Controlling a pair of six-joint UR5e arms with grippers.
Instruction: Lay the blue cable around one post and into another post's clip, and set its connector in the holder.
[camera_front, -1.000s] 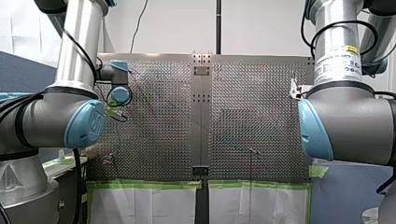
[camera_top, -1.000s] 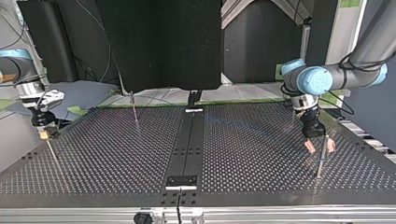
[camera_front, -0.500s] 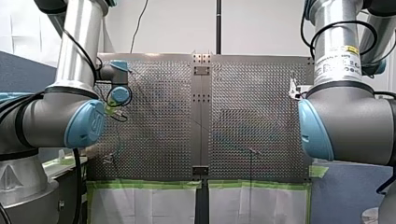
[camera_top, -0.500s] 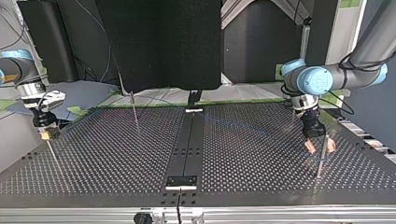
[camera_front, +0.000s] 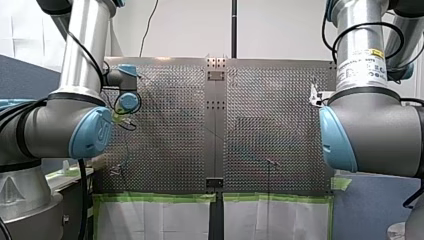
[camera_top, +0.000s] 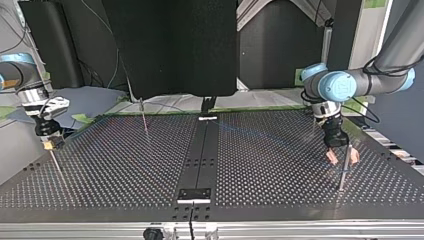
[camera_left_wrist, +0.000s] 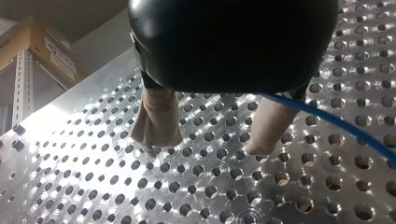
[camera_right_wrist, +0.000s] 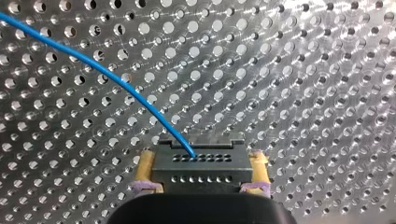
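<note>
glare whitens the perforated table (camera_left_wrist: 42, 123) in the left wrist view; the top view is dim.

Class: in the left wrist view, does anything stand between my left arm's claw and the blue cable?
Nothing visible does. The thin blue cable runs right beside one beige padded finger of the open left claw. Only the bare perforated metal table lies around them.

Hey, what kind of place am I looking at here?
Probably a robotics lab or test cell: my left arm and my right arm reach over a perforated metal table with thin posts in it, and my right hand grips the connector of a blue cable.
</note>
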